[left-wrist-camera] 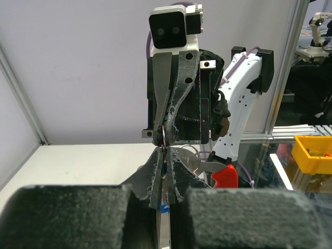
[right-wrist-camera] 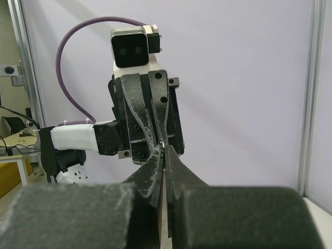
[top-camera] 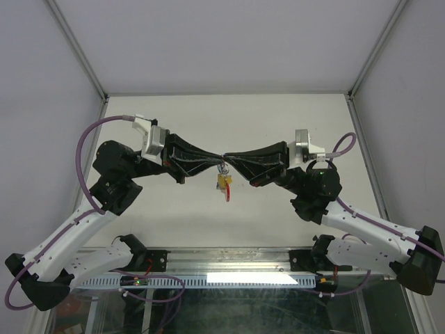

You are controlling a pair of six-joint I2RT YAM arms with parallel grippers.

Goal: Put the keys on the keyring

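My two grippers meet tip to tip above the middle of the table (top-camera: 278, 125). The left gripper (top-camera: 217, 157) is shut on the thin silvery keyring (left-wrist-camera: 164, 142), which stands edge-on between its pads. From the opposite side, the right gripper (top-camera: 229, 157) is shut on the same keyring (right-wrist-camera: 162, 144). Keys hang just below the joined tips: a yellow-headed one (top-camera: 223, 181) and a red-headed one (top-camera: 227, 193). In the left wrist view the red key head (left-wrist-camera: 226, 176) shows to the right of my fingers, with a silvery blade beside it. A scrap of blue (left-wrist-camera: 165, 208) shows through the finger gap.
White enclosure walls with metal posts (top-camera: 80, 52) close in the table on three sides. A metal rail with cabling (top-camera: 229, 268) runs along the near edge between the arm bases. Outside the glass at the right stands a yellow bin (left-wrist-camera: 314, 153).
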